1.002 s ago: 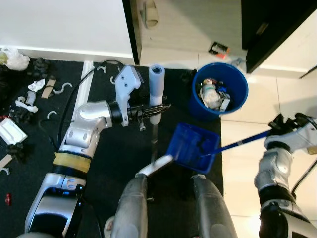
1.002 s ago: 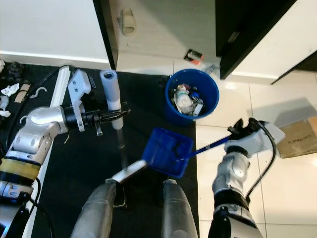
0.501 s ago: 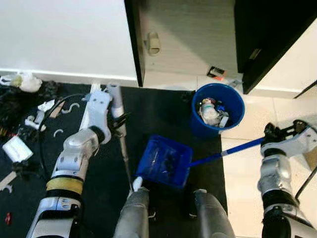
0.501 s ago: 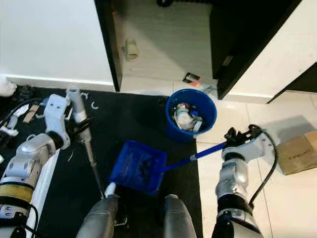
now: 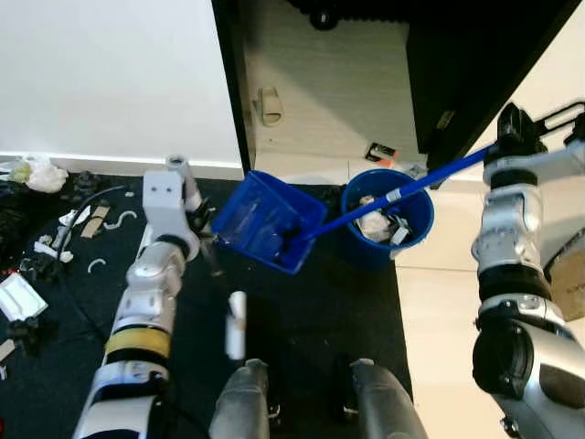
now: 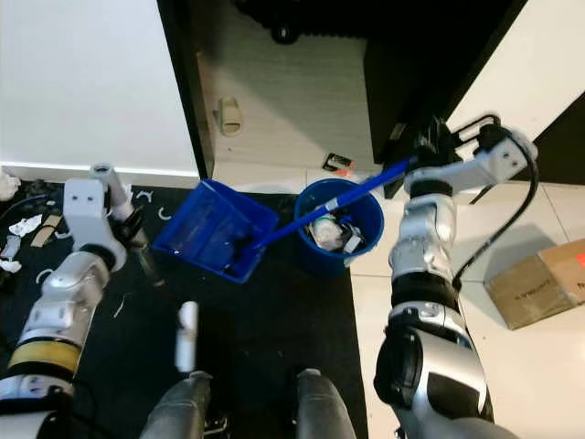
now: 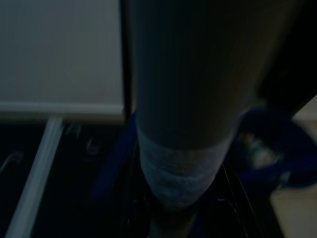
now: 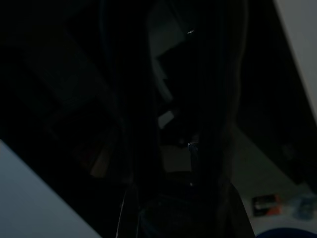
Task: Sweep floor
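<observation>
My right gripper [image 5: 514, 126] is raised high at the right, shut on the long blue handle of the dustpan [image 5: 270, 224]. The blue pan hangs tilted above the black mat, just left of the blue bucket [image 5: 366, 254], with dark bits in it. The bucket holds crumpled rubbish. At the left, my left gripper [image 5: 201, 240] is shut on the grey broom pole [image 7: 183, 124]. The pole slants from its cap near the wall down to a white section [image 5: 236, 322] in front of my legs.
Scattered litter [image 5: 55, 238] lies on the black mat [image 5: 311, 311] at the far left. White tiles lie to the right, with a cardboard box [image 6: 530, 288] on them. A dark cabinet [image 5: 475, 64] and a slipper [image 5: 270, 105] are beyond the bucket.
My right arm has swung up, lifting the dustpan off the mat to beside the bucket. The broom pole has tilted back toward the left. The camera view has also shifted.
</observation>
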